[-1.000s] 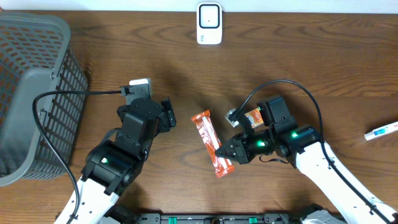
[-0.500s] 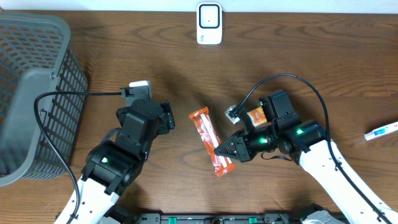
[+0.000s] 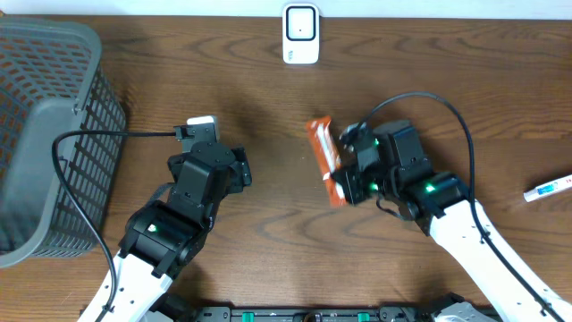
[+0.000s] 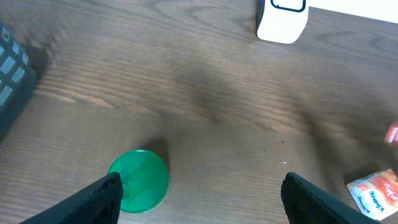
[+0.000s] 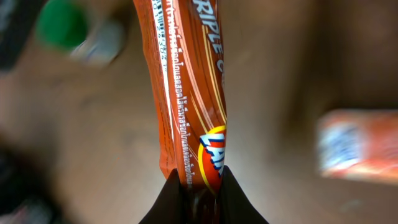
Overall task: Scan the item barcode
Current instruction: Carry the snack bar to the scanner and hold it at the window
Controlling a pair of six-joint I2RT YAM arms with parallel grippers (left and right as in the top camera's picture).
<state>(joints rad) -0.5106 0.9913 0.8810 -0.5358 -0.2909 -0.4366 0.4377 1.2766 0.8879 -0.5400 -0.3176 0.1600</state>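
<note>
Over wooden table (image 3: 268,98), right end effector (image 5: 200,186) pinches orange snack wrapper (image 5: 186,87) endwise; it could twist, hiding barcode from white scanner (image 3: 300,34).

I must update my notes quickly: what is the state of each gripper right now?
The left gripper is open, holding nothing.
The right gripper is closed on the orange snack bar.

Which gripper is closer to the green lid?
Left. The left gripper is open well above the green lid; the right gripper is farther off, holding a snack bar.
</note>
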